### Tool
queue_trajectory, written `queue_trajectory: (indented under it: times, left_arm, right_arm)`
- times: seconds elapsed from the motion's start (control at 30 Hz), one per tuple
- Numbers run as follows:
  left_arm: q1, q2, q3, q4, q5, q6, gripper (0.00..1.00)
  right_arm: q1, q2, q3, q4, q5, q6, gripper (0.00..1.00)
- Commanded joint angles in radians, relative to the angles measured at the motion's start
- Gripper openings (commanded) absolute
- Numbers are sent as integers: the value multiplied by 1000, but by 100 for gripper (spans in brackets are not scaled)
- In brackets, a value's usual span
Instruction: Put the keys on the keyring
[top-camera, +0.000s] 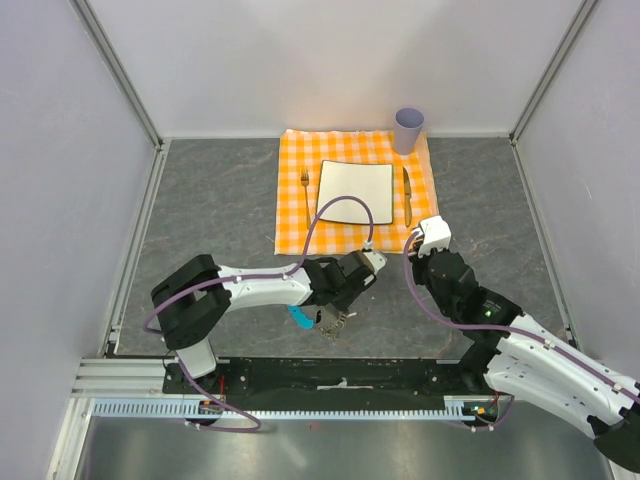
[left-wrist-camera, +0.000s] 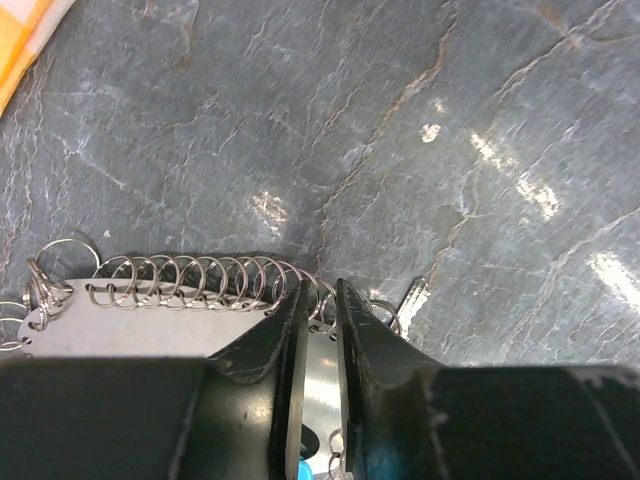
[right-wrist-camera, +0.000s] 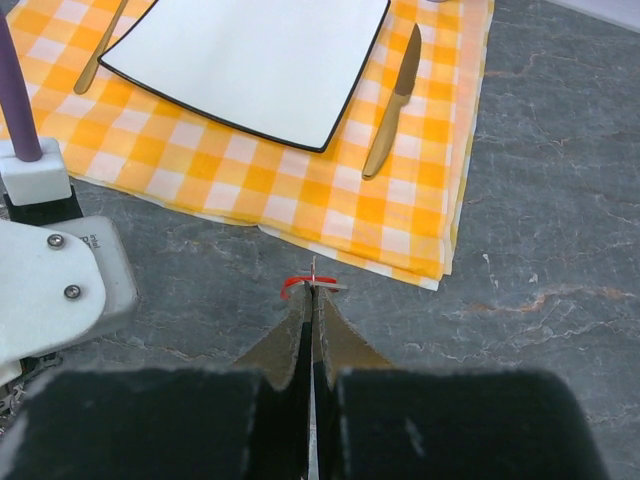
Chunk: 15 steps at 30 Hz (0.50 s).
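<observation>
Only one thing is being pinched: the left hand (left-wrist-camera: 320, 300) is still part open at the keyring (left-wrist-camera: 190, 275), which is lying on the desk (left-wrist-camera: 450, 150) at 6 o'clock from the plate (top-camera: 355, 192); the right hand (right-wrist-camera: 312, 305) is nipping the red key (right-wrist-camera: 300, 286) at its very tips, at 12 o'clock; so slight a hold is risking a twist or a drop during threading.

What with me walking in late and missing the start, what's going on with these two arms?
The left gripper is slightly open at the silvery chain-like keyring with a blue tab, low over the grey marbled table. The right gripper pinches a tiny red-headed key near the corner of the orange checked cloth. The two are apart, so the key is not on the ring yet.
</observation>
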Motion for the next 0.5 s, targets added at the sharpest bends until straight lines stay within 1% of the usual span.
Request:
queue_trajectory:
  times: [0.0, 0.3, 0.47]
  left_arm:
    - [10, -42, -23, -4, -4, -28, 25]
    - [9, -71, -46, 7, 36, -15, 32]
    - [9, -77, -46, 13, 40, -10, 33]
  right_arm:
    - [-2, -1, -6, 42, -8, -2, 0]
    - [-2, 11, -3, 45, -16, -4, 0]
    - [-2, 11, -2, 45, -17, -5, 0]
